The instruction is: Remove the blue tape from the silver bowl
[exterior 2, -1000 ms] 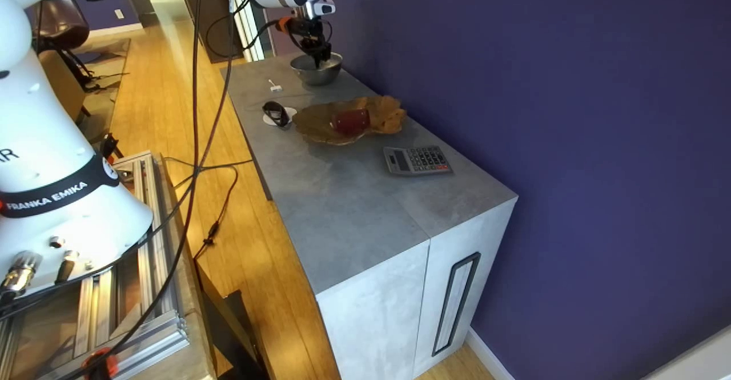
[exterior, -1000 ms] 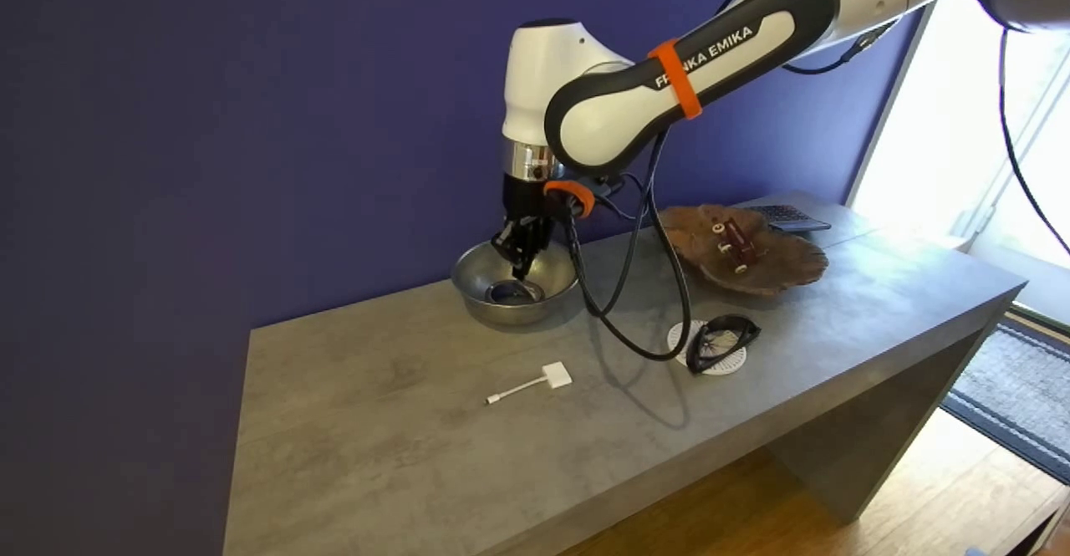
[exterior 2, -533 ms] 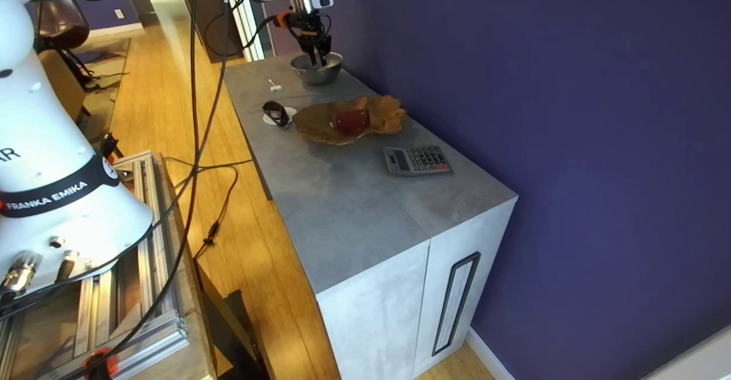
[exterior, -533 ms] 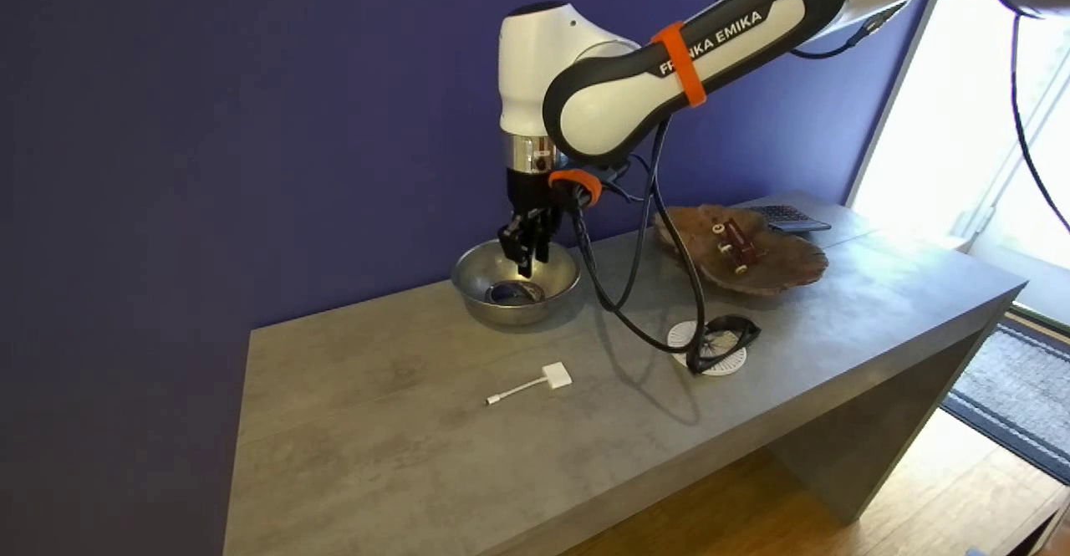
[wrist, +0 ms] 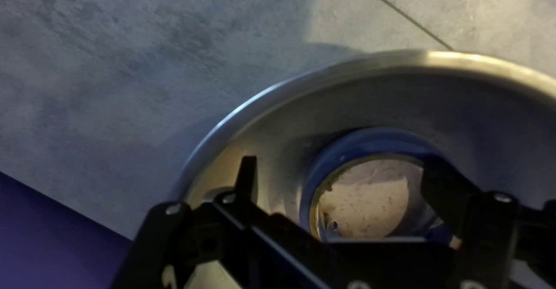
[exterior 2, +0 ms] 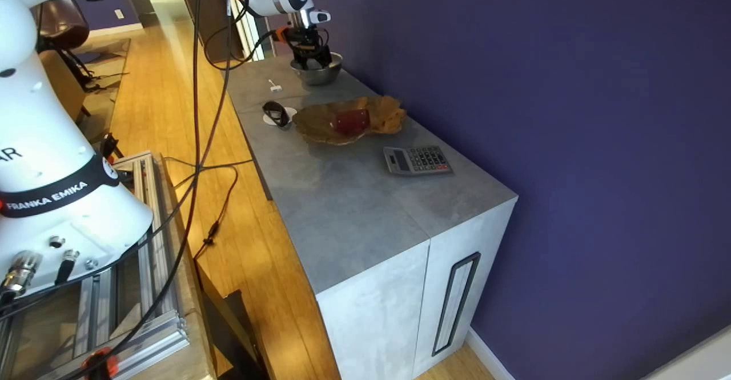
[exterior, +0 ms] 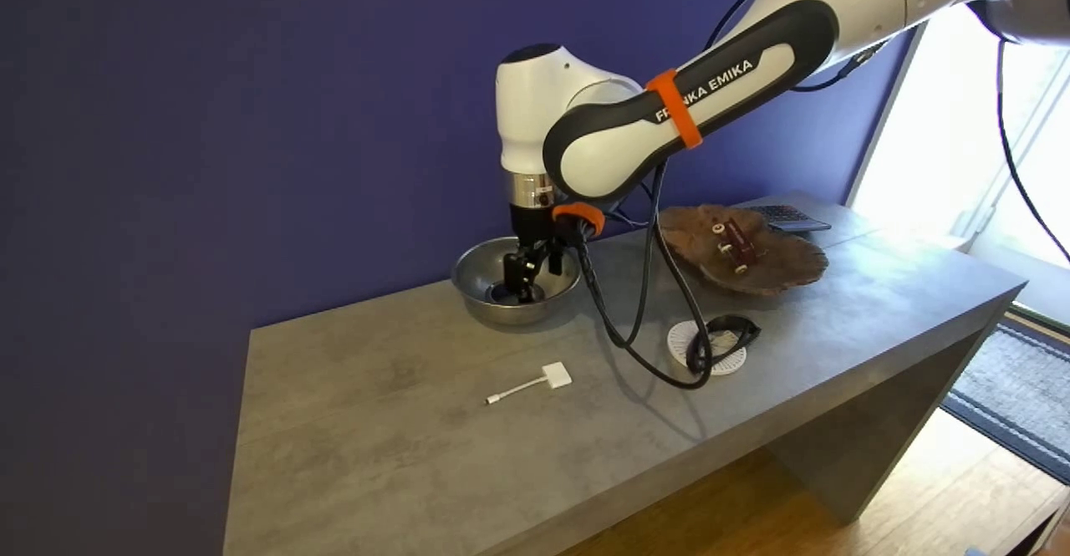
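The silver bowl (exterior: 506, 315) stands on the grey counter against the purple wall. Inside it lies the blue tape (wrist: 321, 163), a ring flat on the bowl's floor; its dark edge also shows in an exterior view. My gripper (wrist: 342, 166) is spread wide over the bowl with nothing held. In the wrist view, the left finger (wrist: 246, 174) is outside the ring, above the bowl's inner wall. The right finger (wrist: 445, 184) covers the right part of the ring; whether it touches cannot be told. The gripper's body hides the ring's near part.
A white adapter (exterior: 556, 374) lies in front of the bowl. A black-and-white roundish object (exterior: 720, 345) and a brown wooden tray (exterior: 794, 267) with a dark red toy stand to one side. A calculator (exterior 2: 420, 160) lies beyond. Cables hang from the arm; the wall is close behind the bowl.
My gripper has gone from shut to spread wide. It lifted slightly, then came down deeper into the bowl. The bowl and the other objects have stayed put.
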{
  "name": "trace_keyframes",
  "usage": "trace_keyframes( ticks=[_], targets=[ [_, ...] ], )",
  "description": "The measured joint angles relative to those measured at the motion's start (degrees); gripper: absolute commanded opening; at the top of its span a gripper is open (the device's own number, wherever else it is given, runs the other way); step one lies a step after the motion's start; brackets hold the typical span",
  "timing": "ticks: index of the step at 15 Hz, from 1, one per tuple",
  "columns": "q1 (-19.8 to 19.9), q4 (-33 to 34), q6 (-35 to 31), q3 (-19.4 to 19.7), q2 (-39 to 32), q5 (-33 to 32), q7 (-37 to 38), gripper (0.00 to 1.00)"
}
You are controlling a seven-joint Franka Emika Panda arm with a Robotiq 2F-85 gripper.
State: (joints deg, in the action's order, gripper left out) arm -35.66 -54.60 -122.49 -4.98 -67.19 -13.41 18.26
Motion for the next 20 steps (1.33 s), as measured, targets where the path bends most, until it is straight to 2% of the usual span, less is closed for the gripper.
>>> trace_keyframes(
  ticks=[8, 10, 12, 13, 15, 20],
  targets=[
    [0.0, 6.6, 0.8, -0.2, -4.4, 0.8, -2.8, 0.13],
    [0.1, 7.3, 0.8, -0.4, -5.1, 0.8, -3.2, 0.02],
    [0.3, 7.9, 0.8, -0.8, -5.3, 0.9, -3.7, 0.00],
    [0.4, 8.2, 0.9, -1.1, -5.3, 0.9, -3.9, 0.04],
    [0.9, 8.6, 0.8, -1.8, -4.7, 1.0, -4.3, 0.04],
    [2.7, 7.9, 1.0, -3.4, 0.9, 1.0, -4.8, 0.03]
  ],
)
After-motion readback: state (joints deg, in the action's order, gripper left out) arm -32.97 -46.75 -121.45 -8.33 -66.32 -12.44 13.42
